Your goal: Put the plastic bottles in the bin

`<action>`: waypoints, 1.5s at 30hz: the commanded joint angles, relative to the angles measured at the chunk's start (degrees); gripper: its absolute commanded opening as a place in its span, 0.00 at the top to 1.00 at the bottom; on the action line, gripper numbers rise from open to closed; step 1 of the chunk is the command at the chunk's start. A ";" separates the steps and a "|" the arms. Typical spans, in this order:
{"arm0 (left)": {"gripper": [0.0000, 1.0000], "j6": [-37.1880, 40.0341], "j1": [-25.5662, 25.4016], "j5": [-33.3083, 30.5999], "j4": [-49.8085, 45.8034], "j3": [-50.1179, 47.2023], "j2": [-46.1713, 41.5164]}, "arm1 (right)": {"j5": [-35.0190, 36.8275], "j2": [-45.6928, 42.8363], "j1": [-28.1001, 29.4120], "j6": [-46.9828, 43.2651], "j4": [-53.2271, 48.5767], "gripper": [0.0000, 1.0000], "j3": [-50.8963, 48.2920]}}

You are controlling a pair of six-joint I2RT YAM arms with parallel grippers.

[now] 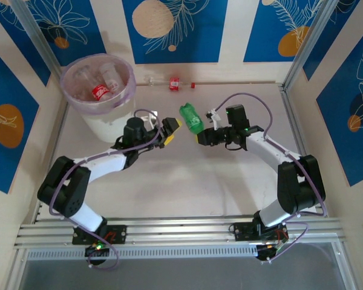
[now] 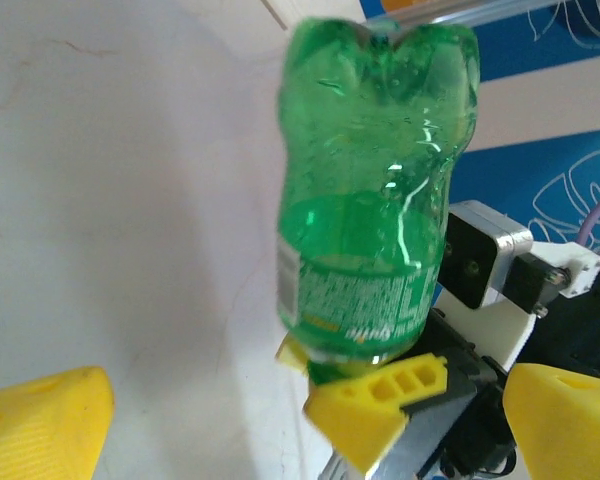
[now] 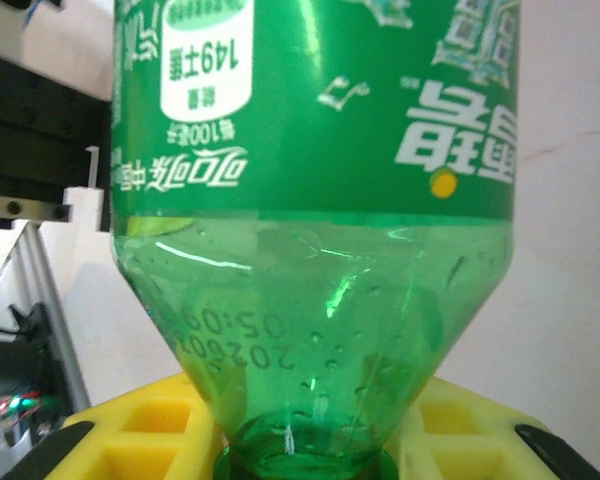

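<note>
My right gripper [image 1: 199, 136] is shut on the neck of a green bottle [image 1: 191, 117] and holds it off the table, base pointing away. In the right wrist view the green bottle [image 3: 315, 200] rises neck-down from between my yellow fingers [image 3: 150, 430]. My left gripper [image 1: 169, 132] stands open just left of the bottle and apart from it. In the left wrist view the bottle [image 2: 375, 190] hangs ahead of my spread fingertips [image 2: 40, 420]. The bin [image 1: 106, 125] stands at the back left with clear red-labelled bottles [image 1: 100, 90] inside.
A clear bottle with a red label [image 1: 166, 81] lies along the back wall, with a small red cap [image 1: 193, 84] on its right end. Aluminium frame posts stand at the table's back corners and right side.
</note>
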 commanded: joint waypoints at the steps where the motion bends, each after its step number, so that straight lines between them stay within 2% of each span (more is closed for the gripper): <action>1: 0.00 1.49 -1.40 1.08 1.45 3.05 1.48 | -4.99 -1.19 2.33 -1.93 -1.75 0.71 -0.18; 8: 0.01 -0.51 -2.64 0.29 4.27 5.52 4.99 | -5.63 -1.48 4.70 -0.74 -1.26 0.71 -0.81; 10: 0.09 -1.61 -3.01 0.47 5.84 5.71 5.99 | -5.15 -1.35 5.09 -0.69 -1.42 0.71 -0.90; 13: 0.28 -2.67 -3.12 0.28 6.96 5.25 6.43 | -4.50 -1.49 5.21 -0.54 -1.49 0.70 -1.11; 15: 0.35 -2.68 -3.18 0.15 6.88 5.39 6.59 | -4.52 -1.61 5.14 -0.71 -1.48 0.69 -1.16; 18: 0.43 -2.71 -3.14 -0.04 6.58 5.63 6.51 | -4.32 -1.86 5.08 -0.99 -2.41 0.56 -0.83; 20: 0.44 -1.37 -3.15 -0.22 4.50 6.37 6.10 | -3.87 -2.59 4.75 -1.30 -3.41 0.39 -0.64; 24: 0.48 3.11 -2.71 -0.92 -2.21 9.08 4.22 | -2.65 -6.11 3.18 -1.65 -5.85 0.13 -0.37; 25: 0.52 4.53 -2.53 -1.24 -4.47 10.13 3.68 | -2.18 -7.41 2.49 -1.69 -6.73 0.08 -0.37; 27: 0.57 7.85 -2.06 -1.96 -9.65 12.87 2.28 | -1.23 -10.35 0.85 -0.93 -7.81 0.07 -0.58; 31: 0.58 13.29 -0.72 -2.15 -19.04 20.33 -0.24 | -0.18 -15.48 -5.23 5.65 -8.35 0.03 -1.69; 34: 0.61 18.00 2.13 -0.07 -26.99 28.91 -1.62 | 1.26 -16.90 -8.84 7.62 -8.08 0.03 -3.58; 36: 0.69 21.28 5.51 1.25 -34.14 35.74 -1.84 | 1.91 -16.54 -9.94 7.33 -8.42 0.03 -4.36; 41: 0.82 29.90 16.38 1.27 -51.07 52.03 -1.77 | 3.72 -15.37 -10.95 7.21 -9.18 0.04 -5.26; 45: 1.00 32.88 26.13 -1.04 -56.89 59.29 -1.24 | 3.71 -14.48 -11.10 7.91 -8.20 0.04 -5.94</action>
